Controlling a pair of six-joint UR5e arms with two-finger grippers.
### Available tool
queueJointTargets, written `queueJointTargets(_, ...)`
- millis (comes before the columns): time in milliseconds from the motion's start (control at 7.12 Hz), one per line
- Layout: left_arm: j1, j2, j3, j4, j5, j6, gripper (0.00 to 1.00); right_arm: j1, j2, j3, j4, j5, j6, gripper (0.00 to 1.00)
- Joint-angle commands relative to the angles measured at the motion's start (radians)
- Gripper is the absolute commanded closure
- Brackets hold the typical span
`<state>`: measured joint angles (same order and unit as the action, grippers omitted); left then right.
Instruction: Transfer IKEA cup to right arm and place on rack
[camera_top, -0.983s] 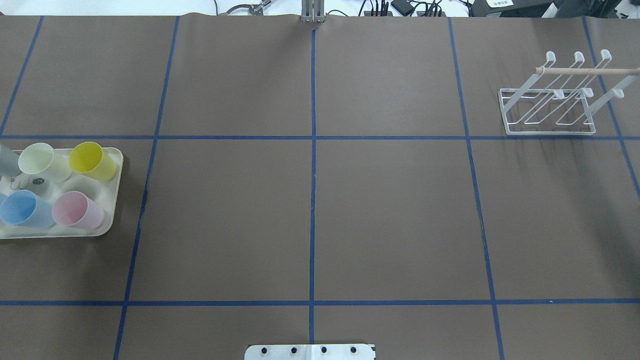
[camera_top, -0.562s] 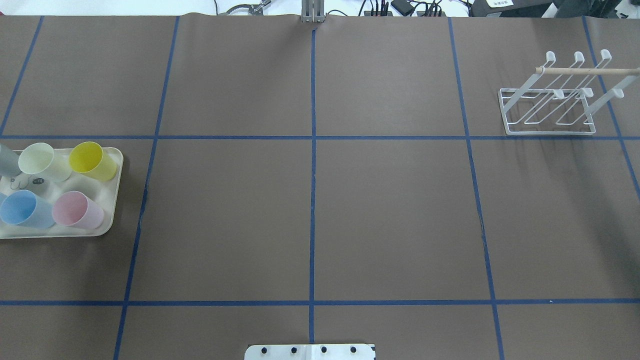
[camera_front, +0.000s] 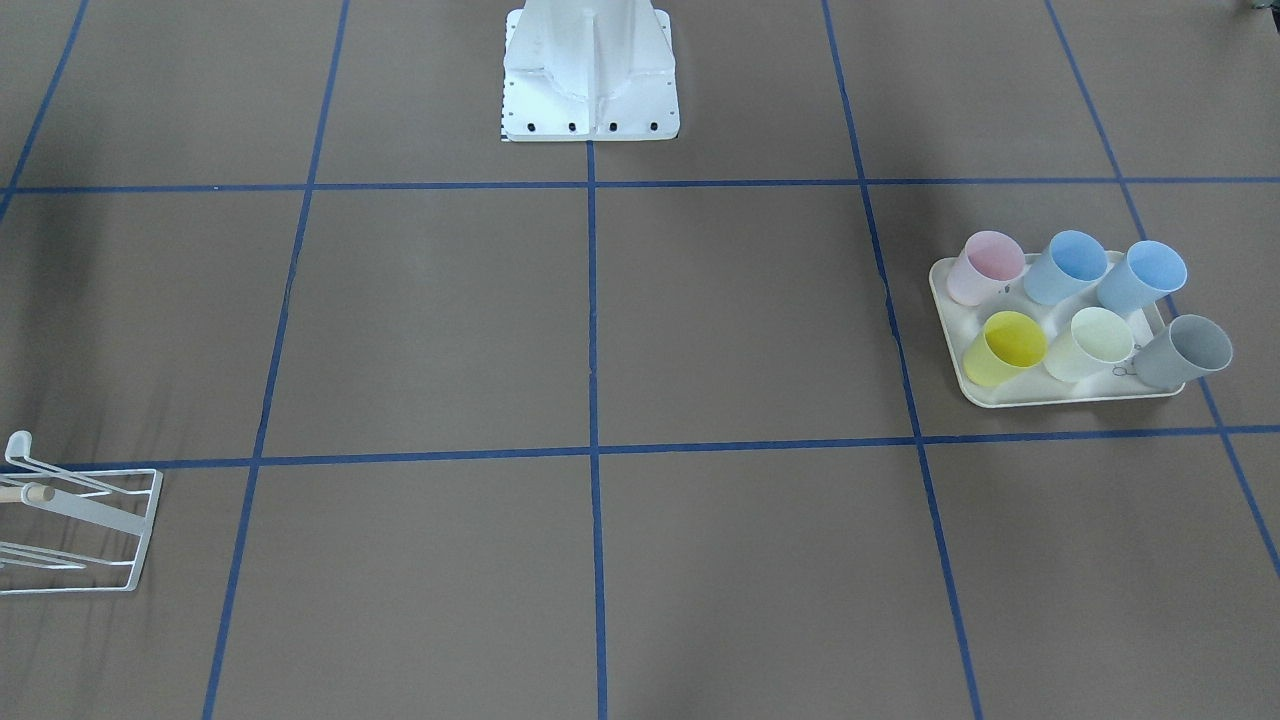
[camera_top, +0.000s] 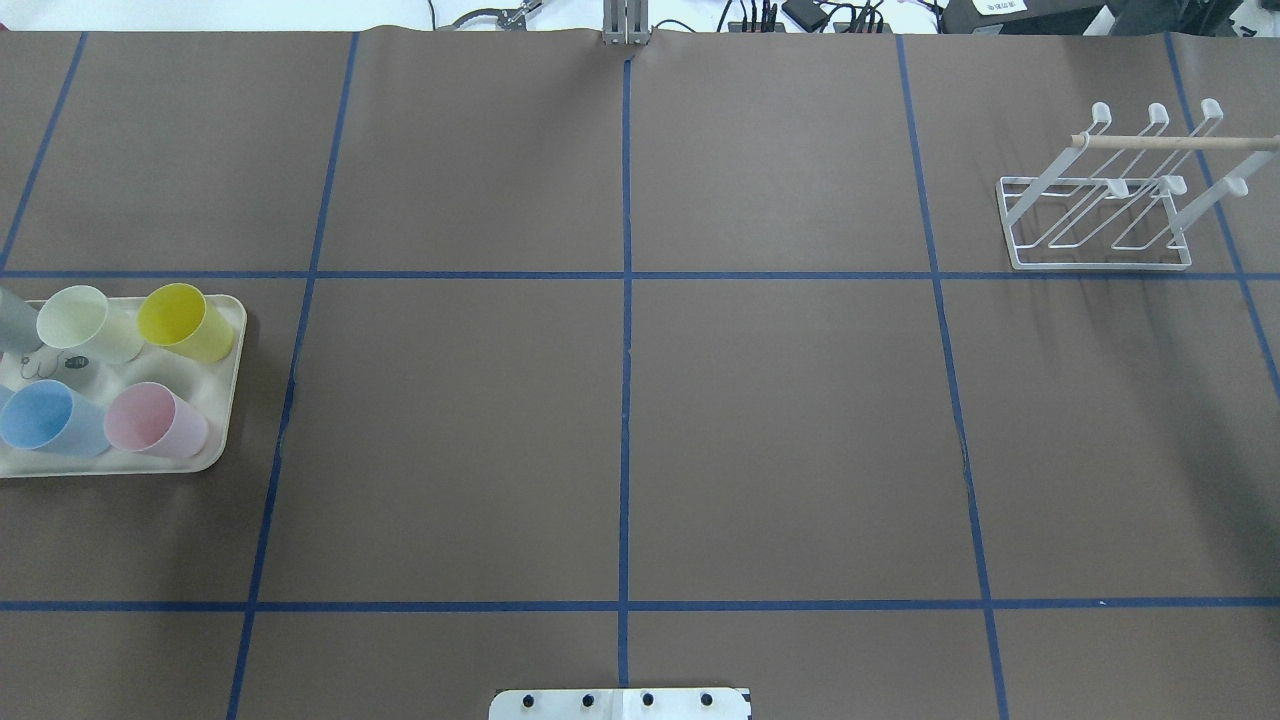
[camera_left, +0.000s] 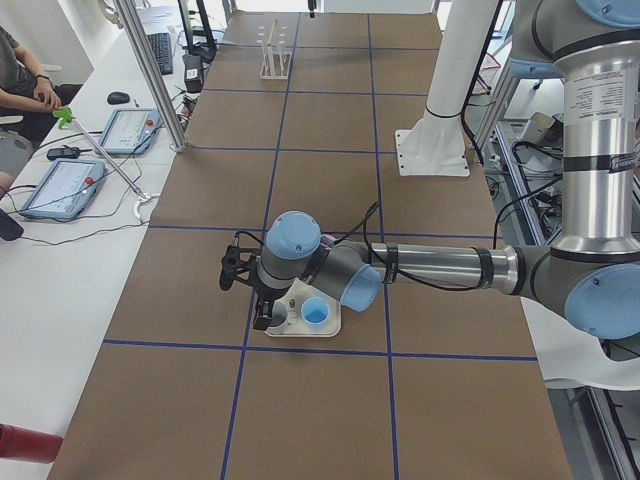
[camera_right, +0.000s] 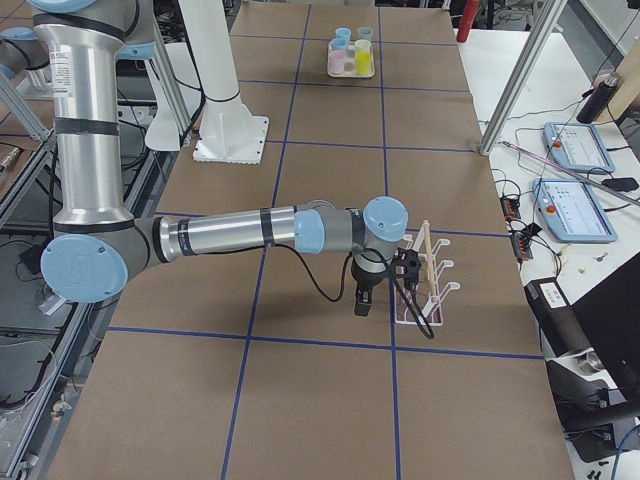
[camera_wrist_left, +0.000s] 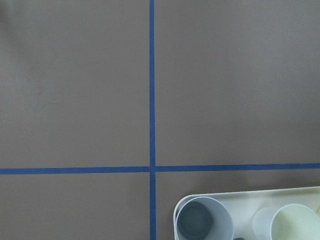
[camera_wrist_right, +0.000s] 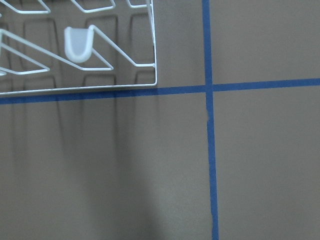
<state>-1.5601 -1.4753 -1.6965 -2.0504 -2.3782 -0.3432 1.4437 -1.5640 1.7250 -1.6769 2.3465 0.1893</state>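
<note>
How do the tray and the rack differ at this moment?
The tray is solid and cream and holds six cups; the rack is open white wire with a wooden rod and holds none. The tray sits on the robot's left side, the rack on its right, farther from the base. Both stand on the brown table.

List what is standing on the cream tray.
Six cups are on the tray: pink cup, blue cup, second blue cup, yellow cup, pale green cup, grey cup. They cover most of the tray's printed floor.
</note>
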Motion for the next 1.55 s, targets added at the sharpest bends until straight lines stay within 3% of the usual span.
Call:
queueJointTargets(0,0.005,0.004,0.001,-0.005,-0.059,0.001,0.00,-0.029,0.013,0.019,0.000,0.005,0.007,0.00)
queueJointTargets(421,0.089,0.050,0.017,-0.040,-0.041,0.013,0.00,-0.034,0.015,0.051,0.034,0.019,0.009,0.00)
queueJointTargets(702,0.092,0.099,0.076,-0.158,-0.046,0.004,0.00,-0.036,0.006,0.041,0.063,0.126,0.009,0.00)
queueJointTargets(1405,0.212,0.099,0.132,-0.194,-0.038,-0.036,0.00,-0.063,0.001,0.050,0.118,0.140,0.047,0.00)
